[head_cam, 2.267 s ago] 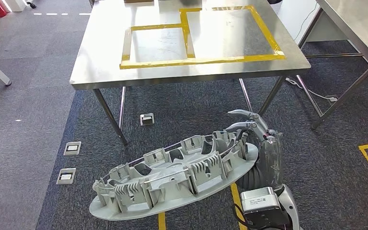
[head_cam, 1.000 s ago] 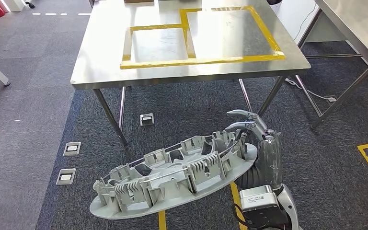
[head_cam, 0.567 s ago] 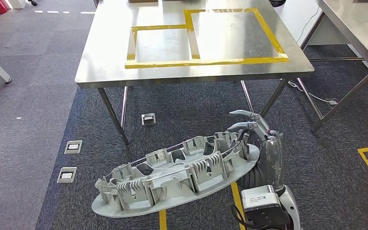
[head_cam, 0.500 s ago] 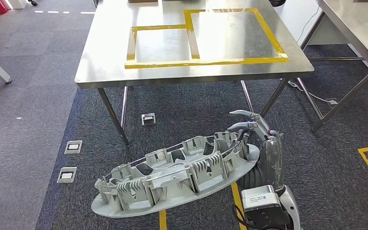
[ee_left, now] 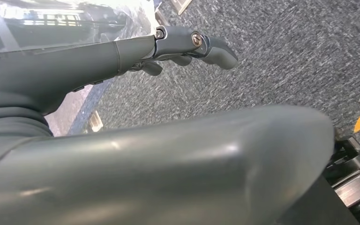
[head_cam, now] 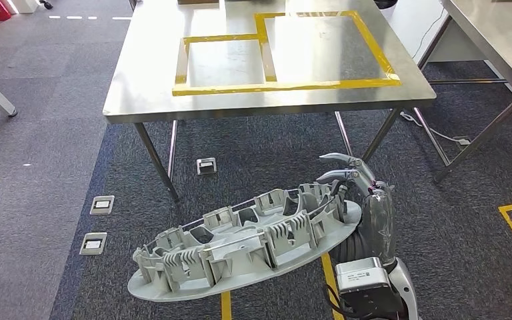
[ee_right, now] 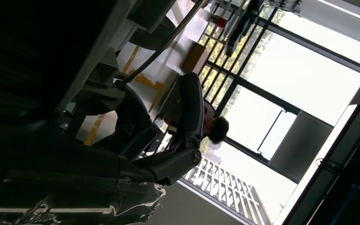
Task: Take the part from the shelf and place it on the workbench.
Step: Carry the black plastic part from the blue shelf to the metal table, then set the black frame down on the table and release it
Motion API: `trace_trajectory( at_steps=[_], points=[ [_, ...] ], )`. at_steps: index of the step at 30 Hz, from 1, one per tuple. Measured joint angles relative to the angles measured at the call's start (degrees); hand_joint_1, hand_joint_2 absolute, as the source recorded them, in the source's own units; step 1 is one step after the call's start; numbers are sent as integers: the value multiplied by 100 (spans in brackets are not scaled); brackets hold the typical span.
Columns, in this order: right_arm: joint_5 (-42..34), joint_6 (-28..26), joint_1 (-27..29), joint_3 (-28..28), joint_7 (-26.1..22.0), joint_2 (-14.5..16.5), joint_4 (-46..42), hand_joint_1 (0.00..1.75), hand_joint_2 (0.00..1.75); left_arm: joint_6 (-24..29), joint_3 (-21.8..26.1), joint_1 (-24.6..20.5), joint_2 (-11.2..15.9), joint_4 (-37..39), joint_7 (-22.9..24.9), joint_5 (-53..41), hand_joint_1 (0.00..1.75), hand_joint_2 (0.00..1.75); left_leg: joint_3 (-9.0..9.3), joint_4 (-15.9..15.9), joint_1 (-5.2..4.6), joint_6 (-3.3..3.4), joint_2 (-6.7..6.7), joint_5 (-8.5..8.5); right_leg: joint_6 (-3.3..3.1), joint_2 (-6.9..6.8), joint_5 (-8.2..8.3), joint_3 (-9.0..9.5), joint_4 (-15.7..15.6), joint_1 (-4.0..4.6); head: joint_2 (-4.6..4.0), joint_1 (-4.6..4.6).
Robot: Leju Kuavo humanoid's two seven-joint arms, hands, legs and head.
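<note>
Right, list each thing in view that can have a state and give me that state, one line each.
part: carried ribbed side up, tilted, off the floor, not yet on the workbench.
right hand: holds the part at its right end, fingers over the rim.
left hand: fingers extended; its own casing fills the foreground.
workbench: bare steel top marked with yellow tape rectangles.

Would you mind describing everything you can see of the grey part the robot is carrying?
The part is a long, flat, oval piece that looks like matte grey moulded plastic. Its upper face carries upright ribs, small walled compartments and finned brackets in rows along its length. It is held off the carpeted floor, short of the steel workbench, tilted with the end nearer the right hand higher. That hand's fingers reach over its raised end; its other end is not visibly supported.
</note>
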Motion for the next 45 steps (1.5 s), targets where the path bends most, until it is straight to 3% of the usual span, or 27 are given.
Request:
trace_trajectory(
  at_steps=[11,17,19,21,22,23,24,25,27,28,33,35,37,38,39,40,42,43,44,45],
  points=[
    [1,3,2,7,29,0,0,175,175,-15,0,2,1,0,52,4,0,175,-5,27,-20,15,-1,-17,15,0,4,3,-7,-19,0,-1],
    [1,3,6,7,28,-1,-3,175,175,-17,0,-4,2,-1,56,-2,0,175,33,-38,-12,103,10,12,107,6,-38,1,32,-47,0,-4],
    [0,1,8,4,28,-2,-4,175,175,-21,0,-13,-2,-2,56,-3,0,175,76,-92,26,137,21,33,136,5,-269,-192,451,-53,0,30],
    [-1,-1,18,4,28,-2,-1,175,175,-29,0,-16,-4,-2,57,-2,0,175,89,-94,31,147,22,20,160,2,-584,-591,1220,-67,0,79],
    [-2,-1,26,5,29,-2,4,175,175,-34,0,-14,-5,-1,57,-1,0,175,98,-93,34,144,22,8,170,1,-657,-758,1514,-75,0,97],
    [-2,-1,30,5,29,-2,10,175,175,-38,0,-11,-5,-1,58,-1,0,175,115,-91,39,132,20,-10,176,0,-618,-841,1625,-81,0,105],
    [-2,-1,31,6,29,-2,16,175,175,-43,0,-8,-5,-1,58,-1,0,175,142,-88,47,113,18,-35,178,-3,-469,-812,1511,-86,0,113],
    [-2,-1,31,6,29,-2,20,175,175,-46,0,-6,-7,-1,58,-1,0,175,182,-84,60,87,15,-69,176,-9,-238,-678,1191,-90,0,122],
    [-3,-1,28,7,29,-2,27,175,175,-50,0,-8,-5,-1,58,-1,0,175,238,-66,67,12,15,-152,155,-52,103,-349,472,-78,0,154],
    [-5,-4,25,8,29,-1,30,175,175,-50,0,-13,-4,-1,58,-1,0,175,243,-51,58,-29,17,-185,119,-70,151,-248,248,-69,0,172],
    [-7,-11,42,7,33,-4,39,175,175,-60,-1,-23,-3,0,61,-4,0,175,219,62,58,-189,42,-338,-105,-51,-5,-194,143,-48,0,79],
    [-5,-10,29,8,32,-2,40,175,175,-63,-2,-27,-3,0,59,-5,0,175,-8,541,65,-209,29,-569,-176,-48,-52,-125,128,-48,0,19],
    [-4,-10,25,10,31,-1,44,175,175,-66,-2,-13,-3,0,60,-5,0,175,-428,1322,64,-199,19,-837,-222,-33,-118,-50,128,-20,0,-40],
    [-4,-10,28,10,32,-1,49,175,175,-70,-2,1,-3,0,62,-5,0,175,-622,1625,63,-193,15,-867,-235,-16,-160,5,129,-3,0,-59],
    [-5,-10,31,10,32,-2,54,175,175,-75,-2,13,-3,0,65,-6,0,175,-740,1735,62,-186,14,-773,-240,6,-207,70,130,13,0,-72],
    [-7,-9,33,10,33,-2,60,175,175,-80,-2,22,-2,0,68,-7,0,175,-770,1638,59,-174,13,-559,-240,29,-259,148,132,28,0,-85],
    [-10,-9,33,10,33,-1,64,175,175,-85,-2,21,2,0,69,-9,0,175,-589,974,42,-112,1,21,-227,58,-365,314,124,42,0,-105],
    [-11,-9,29,11,33,0,66,175,175,-85,-2,17,4,0,69,-9,0,175,-484,707,19,-73,-10,214,-209,67,-409,380,115,48,0,-106],
    [-14,-9,25,13,34,0,67,175,175,-85,-2,13,5,0,70,-10,0,175,-408,529,-6,-35,-19,305,-182,75,-436,418,105,43,0,-114],
    [-16,-10,21,15,34,1,69,175,175,-86,-2,9,5,0,71,-11,0,175,-378,487,-30,-6,-26,292,-153,79,-449,425,93,33,0,-118]
  ],
)
